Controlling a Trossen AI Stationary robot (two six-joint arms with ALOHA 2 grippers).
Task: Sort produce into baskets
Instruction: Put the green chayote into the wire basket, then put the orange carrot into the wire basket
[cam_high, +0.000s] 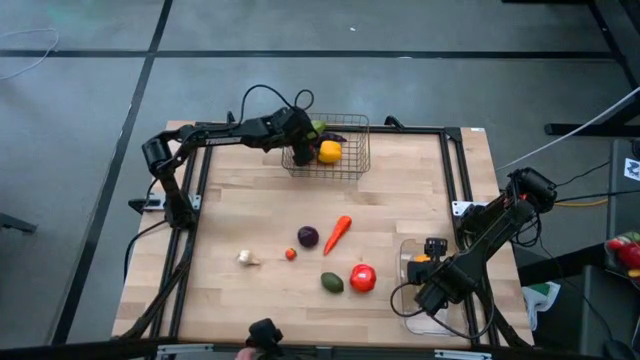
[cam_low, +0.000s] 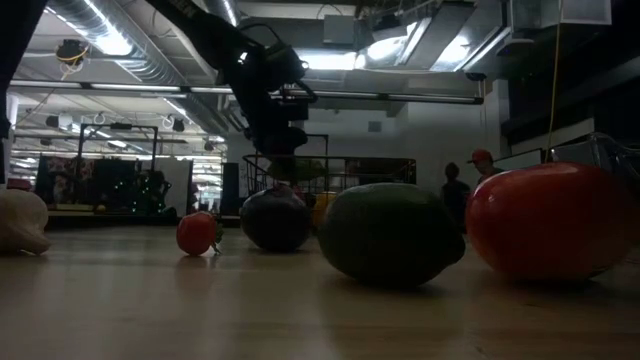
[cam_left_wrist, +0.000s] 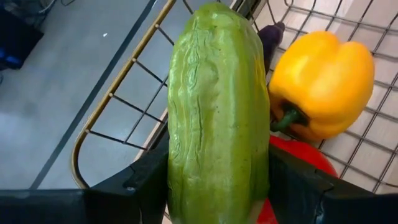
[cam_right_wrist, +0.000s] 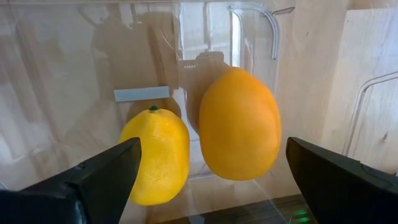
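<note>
Near edge of counter (cam_high: 260, 200): a green avocado-like fruit (cam_high: 332, 282) and a red tomato (cam_high: 363, 278) lie side by side, the tomato just beside the clear tray.
Clear tray (cam_high: 410, 255): sits at the counter's right side and holds a yellow lemon (cam_right_wrist: 157, 154) and an orange (cam_right_wrist: 239, 123), close together.
Right hand (cam_high: 434, 290): hangs over the clear tray with its fingers spread wide and nothing between them; the lemon and orange lie ahead of it.
Mid counter: a pale whitish piece (cam_high: 247, 258), a small red fruit (cam_high: 290, 254), a dark purple round piece (cam_high: 308, 236) and an orange carrot (cam_high: 338, 233) lie apart from one another.
Wire basket (cam_high: 355, 130): stands at the far edge of the counter and holds a yellow bell pepper (cam_left_wrist: 322, 84), a red piece (cam_left_wrist: 298, 155) under it, and a dark purple item (cam_left_wrist: 271, 38), possibly an eggplant.
Left hand (cam_high: 298, 148): is at the basket's left rim, clenched on a long green cucumber (cam_left_wrist: 217, 118), which stands up between its fingers, over the basket's edge.
</note>
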